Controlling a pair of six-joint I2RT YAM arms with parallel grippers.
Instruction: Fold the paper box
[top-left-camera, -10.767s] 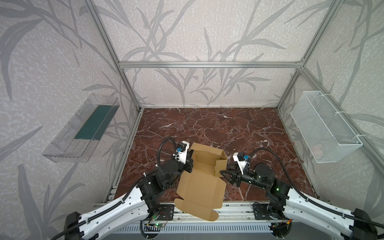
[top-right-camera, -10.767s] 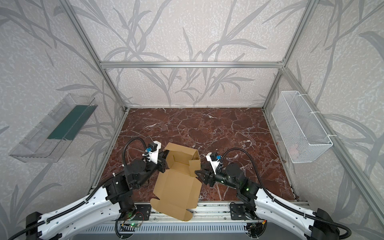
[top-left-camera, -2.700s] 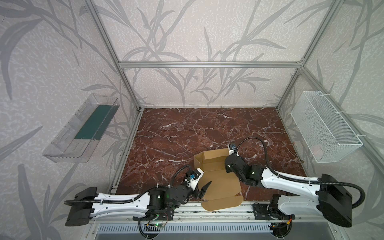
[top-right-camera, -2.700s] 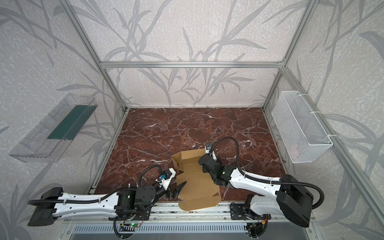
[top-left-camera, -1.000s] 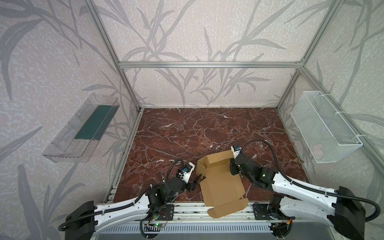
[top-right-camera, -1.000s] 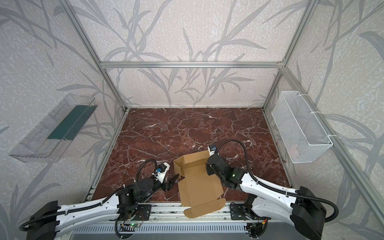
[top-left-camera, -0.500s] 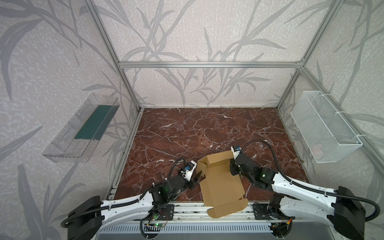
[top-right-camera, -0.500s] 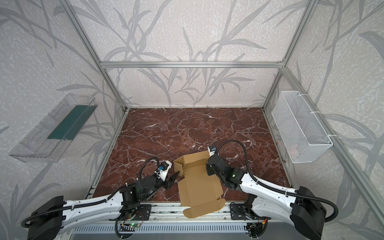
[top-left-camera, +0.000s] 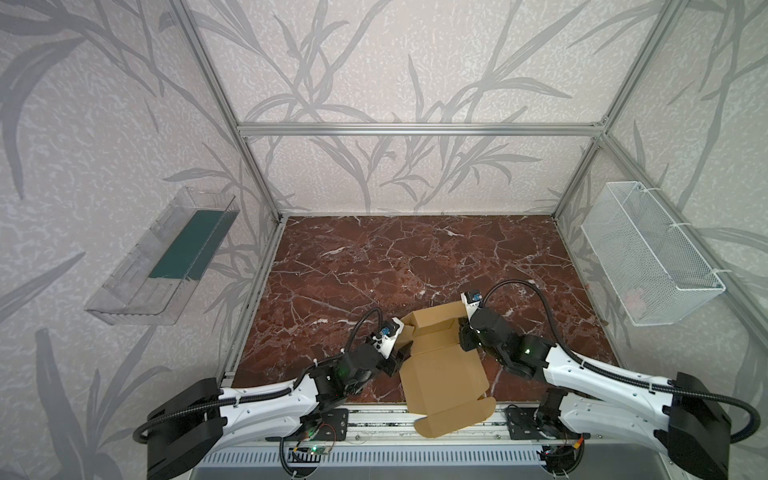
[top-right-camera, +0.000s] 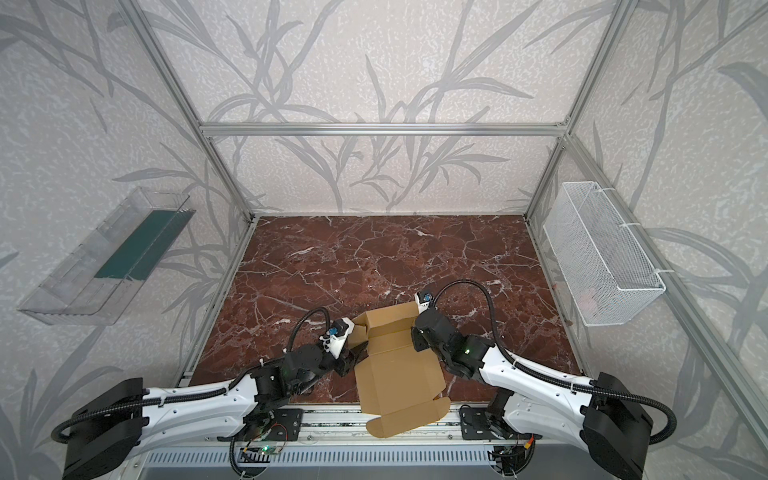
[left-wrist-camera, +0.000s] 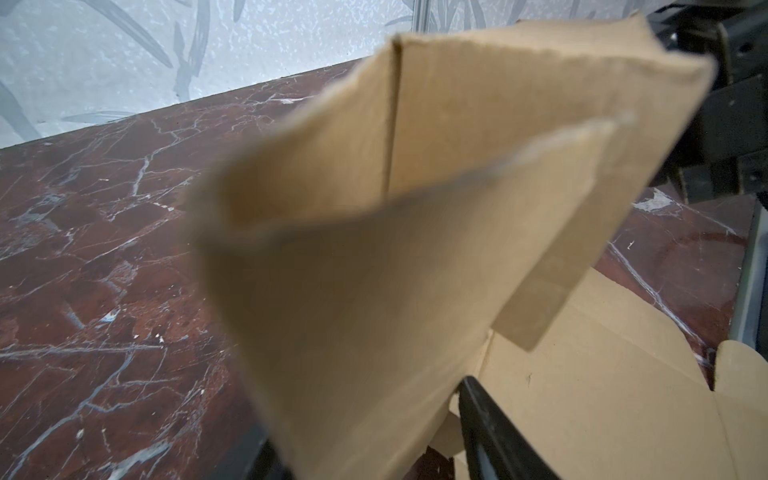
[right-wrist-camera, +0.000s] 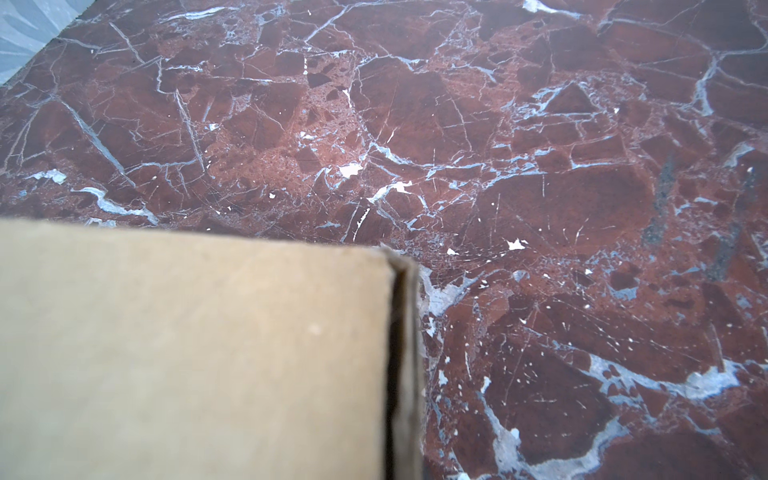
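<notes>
The paper box (top-left-camera: 440, 365), half folded, sits at the front edge of the table (top-left-camera: 374, 257). The left gripper (top-left-camera: 402, 354) has its jaws apart around the raised left flap. The right gripper (top-left-camera: 464, 337) is closed at the right wall. It looks best to steady that wall while creasing the flap squarely upright.

The left end effector (top-left-camera: 402, 352) has closed in on the paper box (top-left-camera: 440, 370) (its left flap).
</notes>
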